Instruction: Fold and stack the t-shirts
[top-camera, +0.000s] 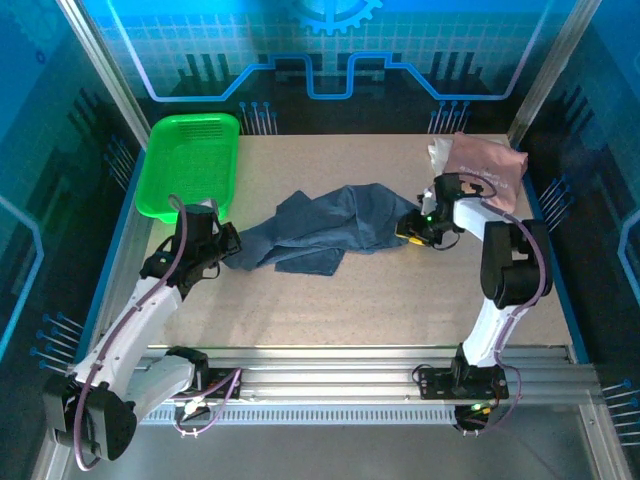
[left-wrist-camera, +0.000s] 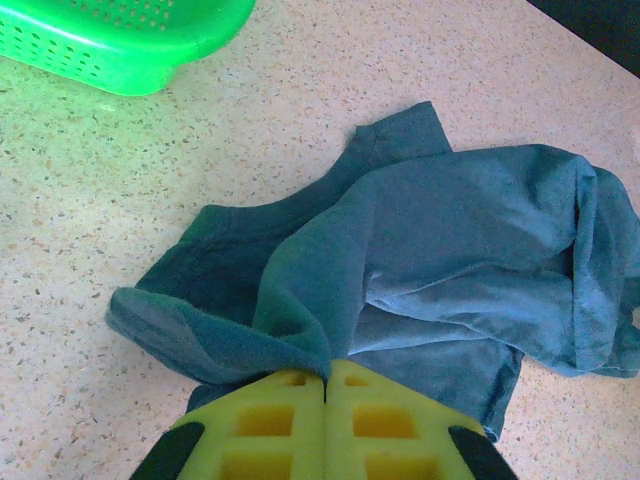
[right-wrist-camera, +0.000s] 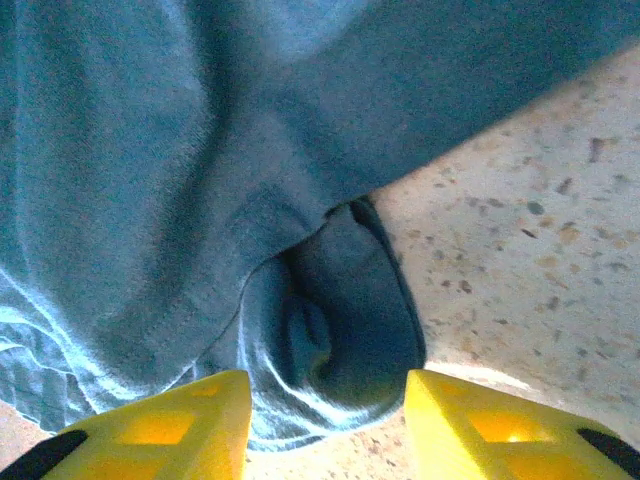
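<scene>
Saw a speckled beige table (top-camera: 400, 300). Found a slate-blue t-shirt (top-camera: 330, 230) lying crumpled on it, spread flat in parts and bunched into folds in others. Noted a bright green mesh basket (top-camera: 190, 165) standing on the table left of and beyond that shirt, near it but apart. Spotted a dusty pink t-shirt (top-camera: 487, 160) lying bunched right of and beyond the slate-blue t-shirt, apart from it, by the table's far edge.

slate-blue t-shirt (top-camera: 330, 230); pink t-shirt (top-camera: 487, 160); green mesh basket (top-camera: 190, 165); speckled beige table (top-camera: 380, 300).
</scene>
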